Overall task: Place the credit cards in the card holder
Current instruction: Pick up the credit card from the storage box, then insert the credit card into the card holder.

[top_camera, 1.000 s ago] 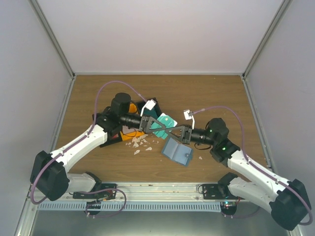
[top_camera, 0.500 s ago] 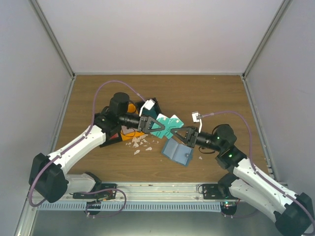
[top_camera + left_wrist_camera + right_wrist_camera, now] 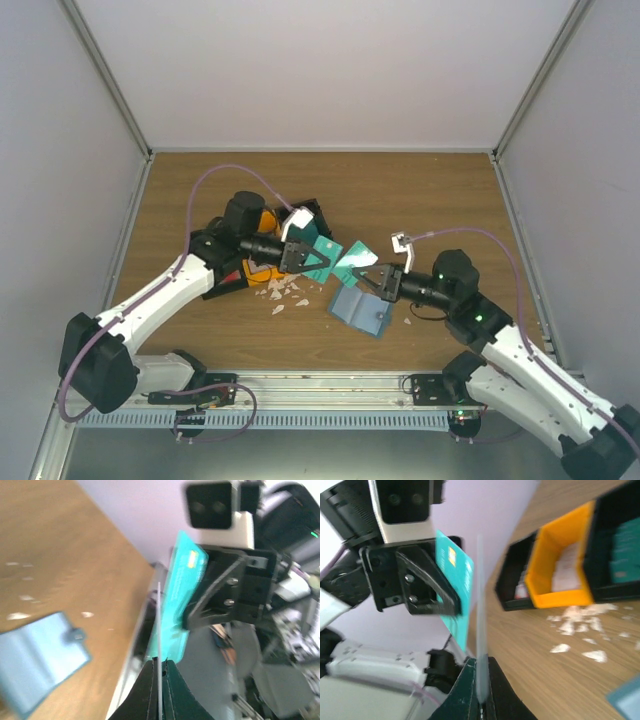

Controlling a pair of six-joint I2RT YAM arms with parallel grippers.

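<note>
The left gripper [image 3: 312, 260] is clenched on a teal credit card [image 3: 328, 250]. The right gripper [image 3: 364, 277] seemingly pinches a second teal card [image 3: 352, 262]. The card holder [image 3: 358, 310] lies on the tabletop [image 3: 440, 200] nearby.

This looks like a robotics lab test cell. A wooden desk [image 3: 420, 190] is boxed in on 3 sides by plain pale panels [image 3: 330, 70] set in metal framing [image 3: 105, 75]. 2 white-and-black arms [image 3: 160, 290] are bolted to a metal rail [image 3: 330, 385] at its near edge, trailing purple cables [image 3: 215, 180].
</note>
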